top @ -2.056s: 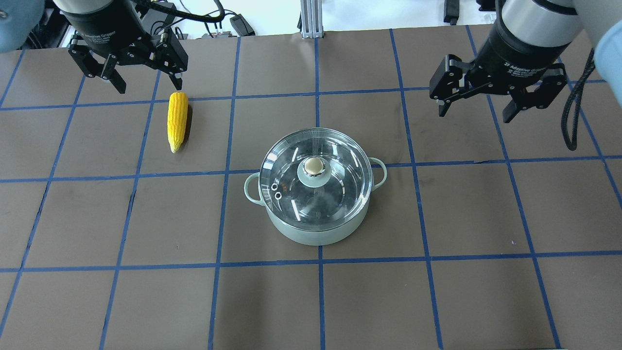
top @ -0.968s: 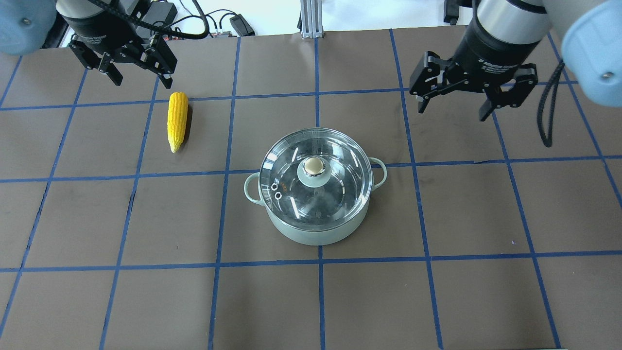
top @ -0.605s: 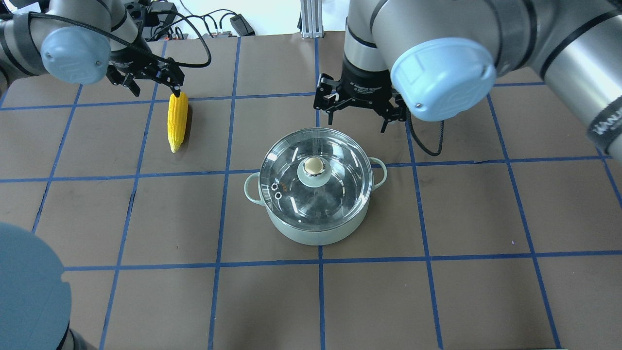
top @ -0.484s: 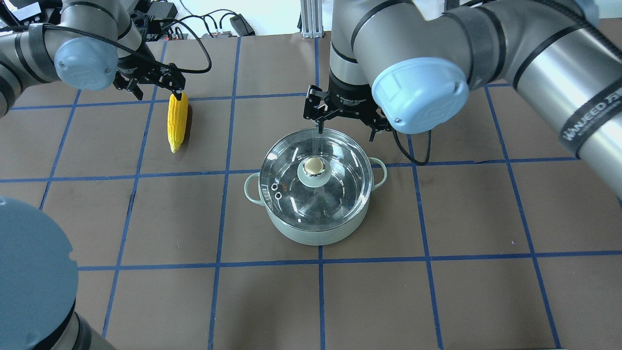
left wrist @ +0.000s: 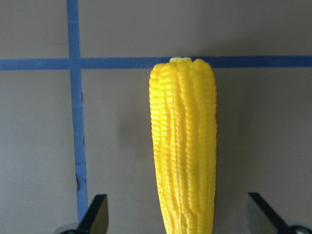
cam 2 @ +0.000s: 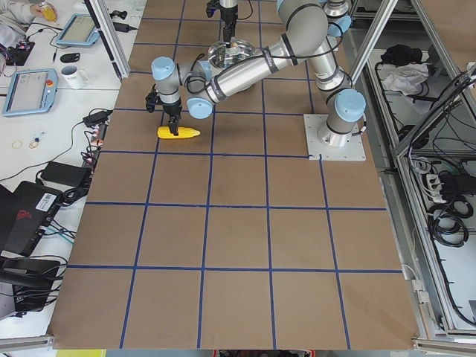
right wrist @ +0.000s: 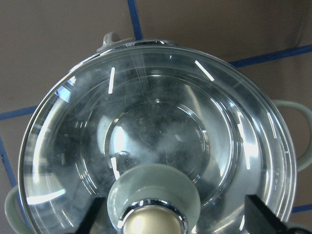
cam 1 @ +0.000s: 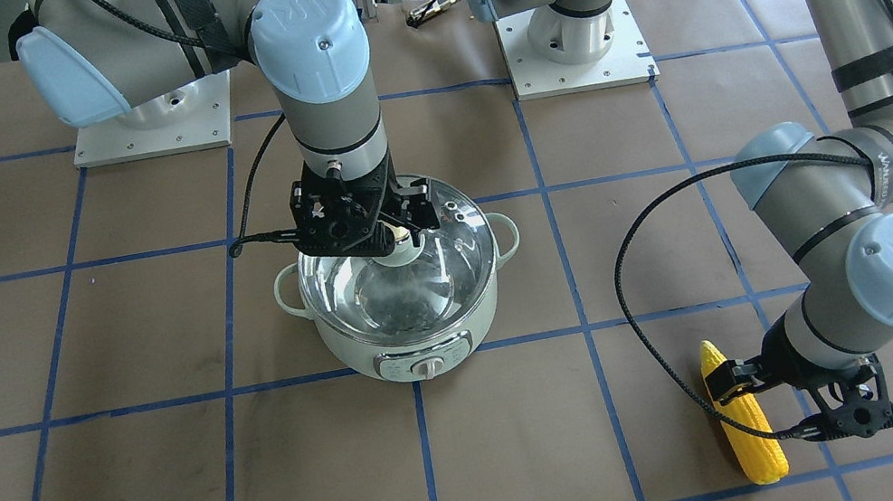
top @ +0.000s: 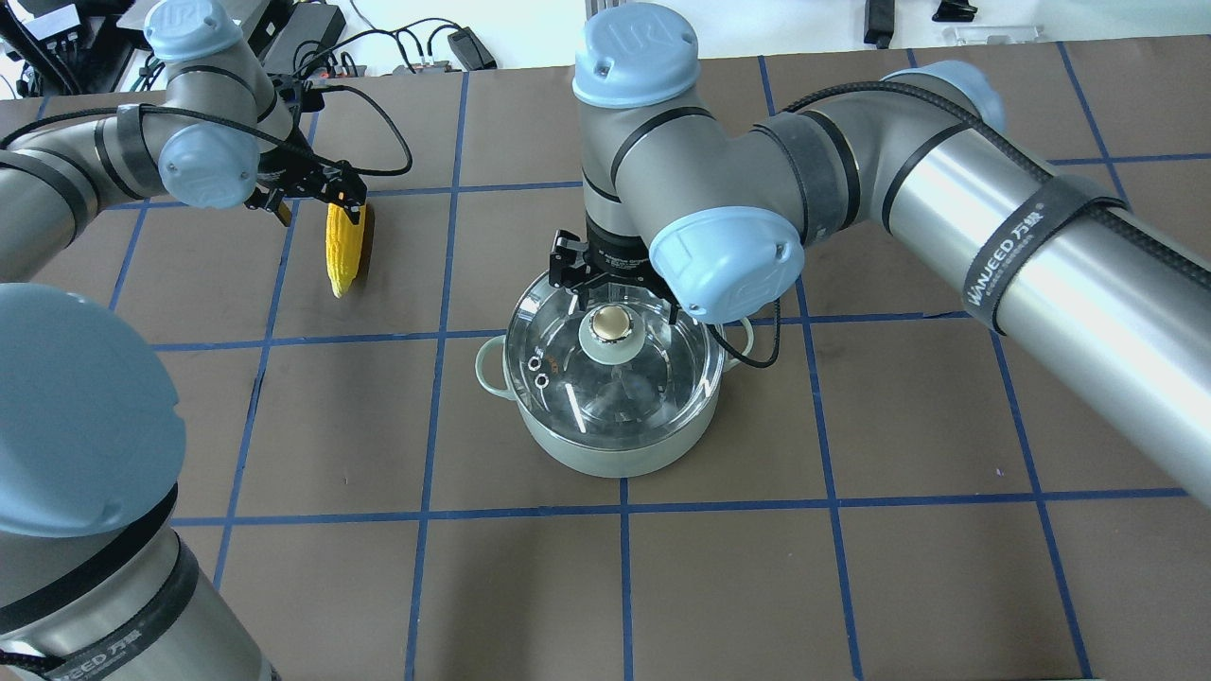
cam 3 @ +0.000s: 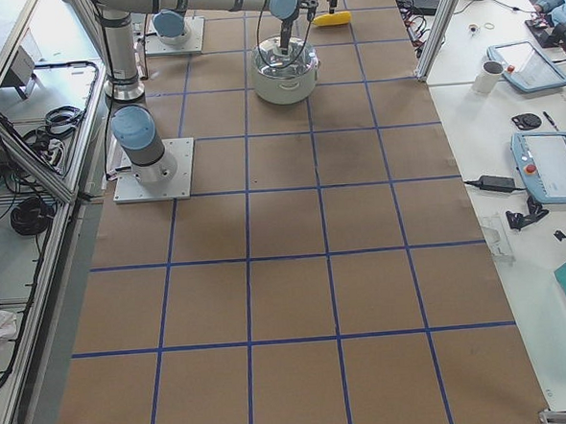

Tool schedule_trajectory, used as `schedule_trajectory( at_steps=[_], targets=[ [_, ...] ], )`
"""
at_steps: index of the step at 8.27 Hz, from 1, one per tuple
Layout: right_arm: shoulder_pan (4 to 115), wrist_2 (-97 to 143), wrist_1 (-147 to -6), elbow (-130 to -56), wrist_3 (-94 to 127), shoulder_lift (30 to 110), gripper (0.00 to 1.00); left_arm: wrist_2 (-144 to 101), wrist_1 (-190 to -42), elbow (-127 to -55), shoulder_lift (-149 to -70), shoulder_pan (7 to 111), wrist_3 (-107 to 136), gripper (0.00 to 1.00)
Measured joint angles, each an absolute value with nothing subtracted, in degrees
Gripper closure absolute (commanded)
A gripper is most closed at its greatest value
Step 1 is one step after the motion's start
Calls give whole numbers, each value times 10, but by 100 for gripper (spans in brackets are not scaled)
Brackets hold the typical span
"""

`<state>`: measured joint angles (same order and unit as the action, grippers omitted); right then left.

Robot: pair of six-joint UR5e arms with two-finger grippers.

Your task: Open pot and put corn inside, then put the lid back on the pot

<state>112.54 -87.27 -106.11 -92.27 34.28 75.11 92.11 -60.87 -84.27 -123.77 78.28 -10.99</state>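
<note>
The left claw is hanging low over the corn with its jaws standing wide apart, one on either side of the ear and neither touching it. The corn is lying flat on the table on the robot's left side, toward the far edge. Its blunt end is resting at a blue tape line and its pointed end is aiming back toward the robot. It is lying well apart from the pot.

The right claw is reaching down over the pot, its jaws also spread open, straddling the knob in the middle of the lid. The knob's pale green base is sitting closer to one jaw than the other. Whether that jaw is touching it, I cannot tell. The glass lid is sitting closed on the pot, with the shiny steel inside showing through it. The pot is standing near the middle of the table, its dial facing away from the robot and its two loop handles sticking out to the sides.
</note>
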Motion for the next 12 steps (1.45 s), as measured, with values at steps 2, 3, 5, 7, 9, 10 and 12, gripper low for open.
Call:
schedule_trajectory(
  at_steps=[2, 3, 5, 7, 9, 10, 12],
  targets=[
    [1133, -872, -1061, -927, 351, 745, 40, 920, -581, -843, -1259, 782, -96, 0],
    [1134, -872, -1059, -928, 349, 743, 54, 916, -576, -843, -1264, 782, -86, 0],
    [1134, -873, -1059, -926, 347, 742, 61, 896, -573, -842, -1273, 781, -74, 56],
    [1135, -872, -1059, -924, 347, 742, 69, 887, -568, -841, -1281, 781, -76, 100],
    [1135, -872, -1060, -923, 346, 742, 71, 885, -567, -840, -1287, 781, -85, 100],
    [1135, -872, -1060, -922, 345, 742, 71, 884, -568, -839, -1286, 781, -88, 100],
    [1133, -881, -1057, -913, 335, 753, 74, 890, -578, -837, -1268, 781, -90, 100]
  ],
)
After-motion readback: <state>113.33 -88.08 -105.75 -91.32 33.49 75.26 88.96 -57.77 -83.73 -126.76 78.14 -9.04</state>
